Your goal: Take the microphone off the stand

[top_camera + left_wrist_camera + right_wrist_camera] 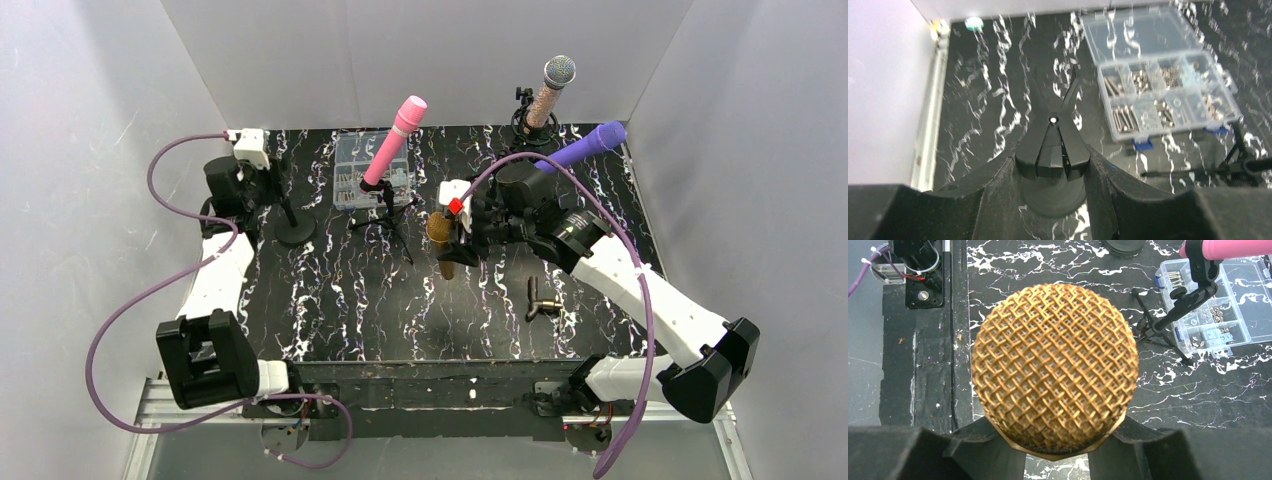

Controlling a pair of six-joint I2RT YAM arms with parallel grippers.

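The right gripper [455, 240] is clamping the gold microphone [1054, 365] at the base of its mesh head and holding it over the middle of the marbled table [400, 310], well apart from the black stand [294, 231] on the far left. The left gripper [1053, 185] is squeezing narrow around that stand's empty clip [1053, 145], its round base sitting on the table. Between the two, a pink microphone [395, 140] is leaning in its own tripod stand [388, 215], just in front of a clear parts box [350, 165].

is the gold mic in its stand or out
Out: right claw holds the gold mic clear of any stand; the clip sits empty.
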